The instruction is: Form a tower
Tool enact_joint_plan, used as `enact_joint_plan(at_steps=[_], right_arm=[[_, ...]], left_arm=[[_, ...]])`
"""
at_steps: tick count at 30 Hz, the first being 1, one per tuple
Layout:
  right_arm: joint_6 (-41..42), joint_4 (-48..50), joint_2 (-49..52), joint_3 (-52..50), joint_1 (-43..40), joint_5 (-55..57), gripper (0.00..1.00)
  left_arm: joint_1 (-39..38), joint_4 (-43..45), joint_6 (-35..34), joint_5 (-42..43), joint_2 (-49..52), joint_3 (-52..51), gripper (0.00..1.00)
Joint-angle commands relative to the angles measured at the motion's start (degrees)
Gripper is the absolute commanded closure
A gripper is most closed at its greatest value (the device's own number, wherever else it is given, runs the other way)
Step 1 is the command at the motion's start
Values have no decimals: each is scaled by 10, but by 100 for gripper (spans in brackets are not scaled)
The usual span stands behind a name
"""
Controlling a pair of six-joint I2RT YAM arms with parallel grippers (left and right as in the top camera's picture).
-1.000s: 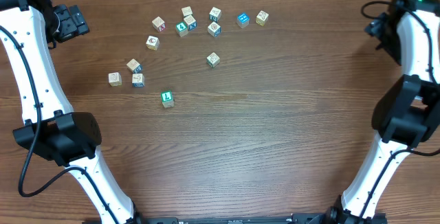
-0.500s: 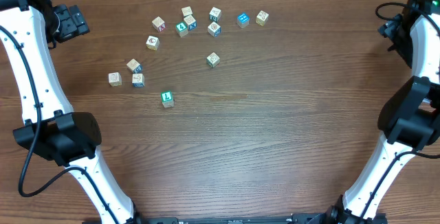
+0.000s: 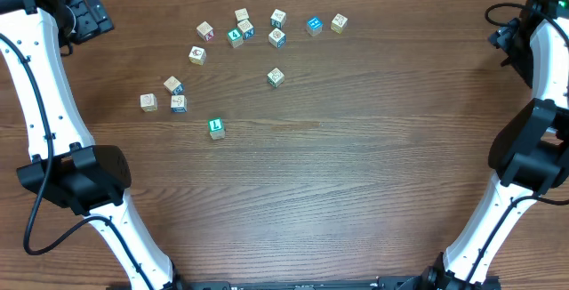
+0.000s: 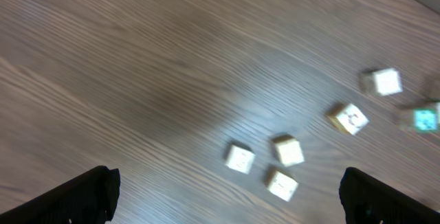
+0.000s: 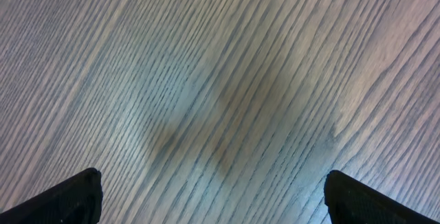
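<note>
Now | I see left gripper (image 4: 230, 195) fingers spread wide, holding nothing, by the worktop's (image 3: 356, 174) far-left corner | right gripper (image 5: 216, 198) likewise spread, holding nothing, by the far-right edge | single unstacked cube near the far edge, left of middle, touching a teal cube (image 3: 235, 35).

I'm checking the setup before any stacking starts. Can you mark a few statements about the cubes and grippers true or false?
1. The left gripper and the right gripper are both open and empty. True.
2. The green-topped cube sits among the far row of cubes. False: it lies alone, nearest the robot.
3. The right wrist view shows only bare table. True.
4. Most cubes lie on the robot's right side. False: most lie left of centre.
</note>
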Motion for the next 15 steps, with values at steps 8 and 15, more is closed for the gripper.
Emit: enact_joint_plan(at_steps=[8, 15], right_arm=[[0, 3, 4, 9, 0, 8, 0], [0, 3, 4, 9, 0, 8, 0]], left_arm=[[-7, -101, -3, 123, -3, 7, 1], [-49, -101, 15, 179, -3, -23, 0]])
